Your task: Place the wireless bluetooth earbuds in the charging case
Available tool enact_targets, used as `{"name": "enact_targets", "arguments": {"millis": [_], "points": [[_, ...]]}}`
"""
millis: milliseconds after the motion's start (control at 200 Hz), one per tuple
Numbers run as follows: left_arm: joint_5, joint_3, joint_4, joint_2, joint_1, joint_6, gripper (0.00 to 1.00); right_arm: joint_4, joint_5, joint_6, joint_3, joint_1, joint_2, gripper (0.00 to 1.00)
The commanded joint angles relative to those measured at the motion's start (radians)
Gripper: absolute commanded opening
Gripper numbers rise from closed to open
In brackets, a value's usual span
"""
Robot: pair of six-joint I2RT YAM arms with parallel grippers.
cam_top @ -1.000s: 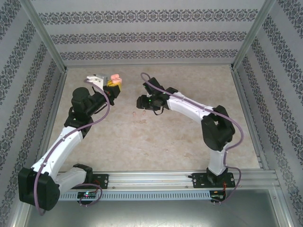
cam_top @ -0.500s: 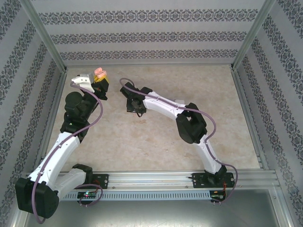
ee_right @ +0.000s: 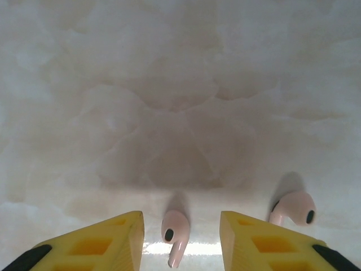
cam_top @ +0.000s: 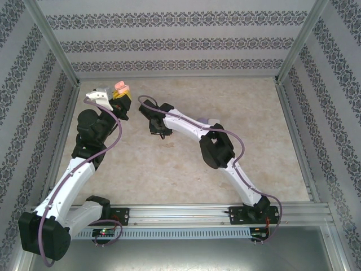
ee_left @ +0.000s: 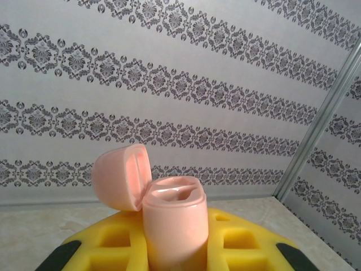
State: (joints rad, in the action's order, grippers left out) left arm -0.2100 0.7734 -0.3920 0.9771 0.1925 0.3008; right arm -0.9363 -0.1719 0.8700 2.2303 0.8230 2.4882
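The left gripper (cam_top: 120, 97) is clamped on the pink charging case (ee_left: 169, 214), held upright with its lid hinged open. The right gripper (ee_right: 181, 237) is low over the table (ee_right: 169, 84), jaws apart. One pink earbud (ee_right: 175, 228) lies between the jaws, clear of both. A second earbud (ee_right: 294, 208) lies just outside the right-hand finger.

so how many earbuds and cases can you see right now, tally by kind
pink charging case: 1
pinkish earbuds: 2
total: 3
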Motion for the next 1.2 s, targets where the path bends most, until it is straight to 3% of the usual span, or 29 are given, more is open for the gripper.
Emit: {"name": "enact_targets", "arguments": {"millis": [0,659,1194], "points": [[-0.026,0.009,-0.062,-0.002,-0.016,0.02,0.0,-0.041,-0.01,0.024,0.039,0.013,0.028,0.4],[-0.032,0.002,-0.071,0.008,-0.02,0.031,0.0,-0.032,0.027,0.032,0.074,0.018,0.093,0.29],[-0.039,0.003,-0.079,0.02,-0.021,0.051,0.0,-0.047,0.004,0.018,0.053,0.039,0.089,0.27]]}}
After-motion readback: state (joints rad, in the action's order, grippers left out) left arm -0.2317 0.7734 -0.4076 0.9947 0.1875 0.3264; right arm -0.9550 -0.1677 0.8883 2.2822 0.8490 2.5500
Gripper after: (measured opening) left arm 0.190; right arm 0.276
